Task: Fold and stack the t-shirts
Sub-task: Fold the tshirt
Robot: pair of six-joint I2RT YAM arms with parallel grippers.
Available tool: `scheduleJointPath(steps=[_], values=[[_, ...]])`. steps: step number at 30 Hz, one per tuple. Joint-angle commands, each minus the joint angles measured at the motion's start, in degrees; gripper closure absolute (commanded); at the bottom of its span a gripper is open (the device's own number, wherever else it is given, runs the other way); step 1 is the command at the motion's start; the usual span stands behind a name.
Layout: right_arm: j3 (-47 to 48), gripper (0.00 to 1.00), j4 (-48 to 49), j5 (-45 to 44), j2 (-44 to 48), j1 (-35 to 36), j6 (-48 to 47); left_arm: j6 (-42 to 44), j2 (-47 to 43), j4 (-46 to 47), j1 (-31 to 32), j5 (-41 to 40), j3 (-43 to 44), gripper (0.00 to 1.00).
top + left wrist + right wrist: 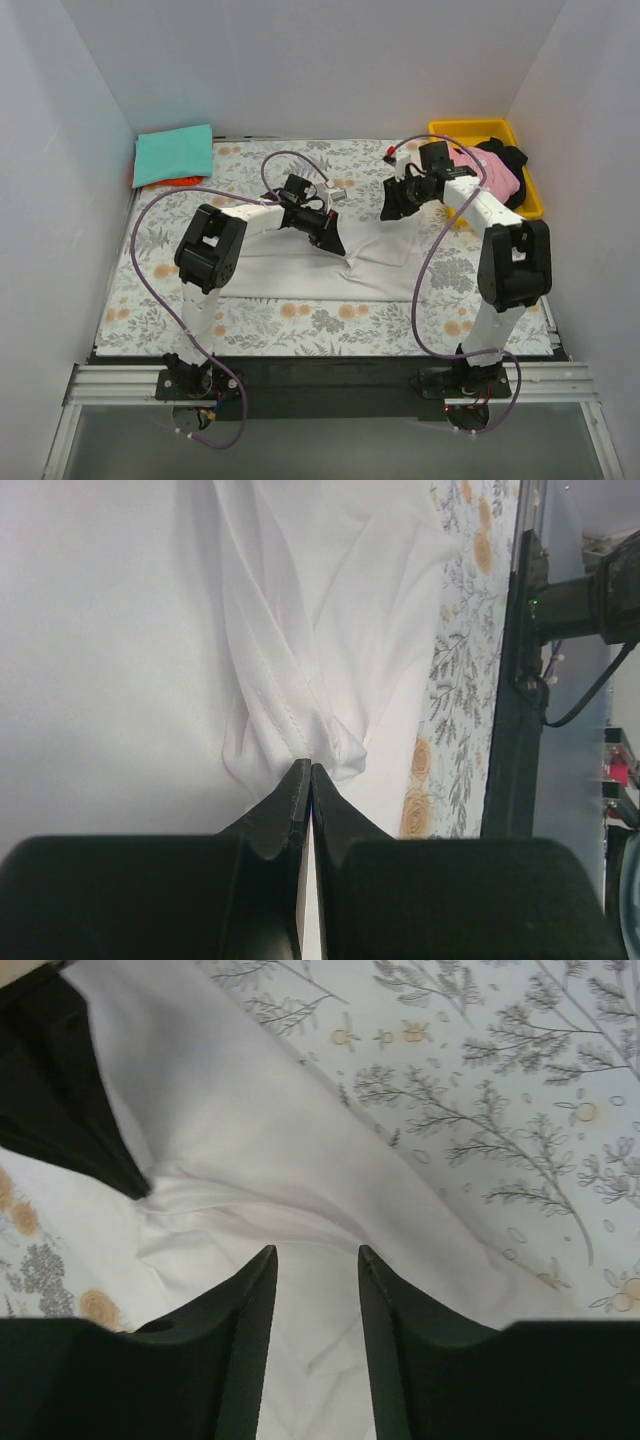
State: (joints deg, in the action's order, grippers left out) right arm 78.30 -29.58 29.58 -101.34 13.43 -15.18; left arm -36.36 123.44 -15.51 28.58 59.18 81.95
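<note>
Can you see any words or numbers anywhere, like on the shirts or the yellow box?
None can be read. The white t-shirt, the teal t-shirt, the yellow bin and the flowered table cloth show no letters, numbers or signs.

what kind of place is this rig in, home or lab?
Looks like a lab test cell, not a home: plain white panels box in the table, the left arm and right arm are bolted to a metal rail, and t-shirts wait in a yellow bin.
</note>
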Motion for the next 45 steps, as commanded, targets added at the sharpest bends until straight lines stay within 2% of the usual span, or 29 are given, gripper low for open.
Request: scheduleJointPath(steps=[1,3,9,18,25,27,29,30,32,35,40,45], values=[[7.5,0.53,-5.7,4.3,-6.1,-3.8,2.5,7.1,-2.9,-4.4,0.1,-2.5,1.6,1.0],[8.6,0.49,-7.3,4.5,-7.6,-4.0,1.9,8.5,-2.3,-5.1,0.1,-3.0,2.4,1.0],[7.7,0.56,-9.0,4.7,-10.8,-4.0,0.4,9.5,-1.2,-6.0,0.2,-3.7,4.3,1.0],[7.4,0.52,-9.1,1.3,-14.7,-4.0,0.5,10.2,-1.3,-6.4,0.2,-3.5,4.4,1.0],[6.9,0.53,-9.3,0.0,-15.6,-3.9,-0.3,9.3,-0.4,-6.4,0.2,-3.4,6.0,1.0],[6.7,0.57,-9.4,0.8,-15.6,-3.9,-0.9,9.1,-0.4,-6.4,0.2,-3.5,6.1,0.99],[6.3,0.71,-9.9,3.5,-15.0,-3.9,-1.3,8.9,-0.3,-6.5,0.2,-3.5,6.3,0.96],[6.2,0.83,-10.3,4.2,-14.9,-3.9,-2.0,8.9,-0.4,-6.6,0.2,-3.4,6.3,0.95],[5.6,0.98,-11.6,5.9,-14.2,-3.9,-2.8,8.5,-0.7,-6.6,0.2,-3.6,6.1,0.89],[3.7,0.99,-12.3,6.8,-11.3,-3.9,-4.2,7.5,-1.2,-6.6,0.2,-4.3,6.0,0.83],[-0.1,0.99,-12.6,8.7,-4.2,-3.9,-6.4,6.6,-4.7,-4.3,0.1,-5.8,3.7,0.78],[-4.4,0.99,-15.8,10.7,0.0,-2.6,-12.7,5.5,-6.6,-2.5,-0.3,-8.1,2.2,0.69]])
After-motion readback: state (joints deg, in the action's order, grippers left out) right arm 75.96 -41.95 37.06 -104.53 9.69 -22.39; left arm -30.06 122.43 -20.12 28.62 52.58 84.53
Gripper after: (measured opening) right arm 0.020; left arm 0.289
